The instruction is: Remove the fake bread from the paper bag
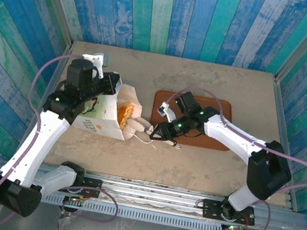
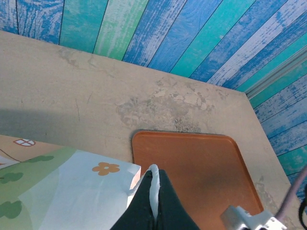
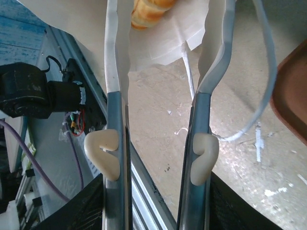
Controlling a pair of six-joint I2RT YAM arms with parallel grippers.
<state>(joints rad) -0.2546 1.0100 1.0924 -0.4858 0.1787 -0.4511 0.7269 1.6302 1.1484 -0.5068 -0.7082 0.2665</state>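
The white paper bag (image 1: pixel 100 119) with green-and-orange print lies on its side, mouth facing right. A golden-brown fake bread (image 1: pixel 124 113) shows inside the mouth. My left gripper (image 1: pixel 113 85) is at the bag's upper rim, and in the left wrist view it (image 2: pixel 154 184) is shut on a white strip of the bag (image 2: pixel 72 191). My right gripper (image 1: pixel 149 131) holds a pair of tongs open at the bag's mouth. In the right wrist view their long arms (image 3: pixel 111 57) straddle the bag's paper (image 3: pixel 163 43), with a ridged golden roll (image 3: pixel 147 10) between their tips, untouched.
A flat brown tray (image 1: pixel 211 125) lies right of the bag, under the right arm; it is also in the left wrist view (image 2: pixel 192 167). A loose white cord handle (image 3: pixel 268 72) trails on the table. Blue-green plank walls enclose the table, with a metal rail along the near edge.
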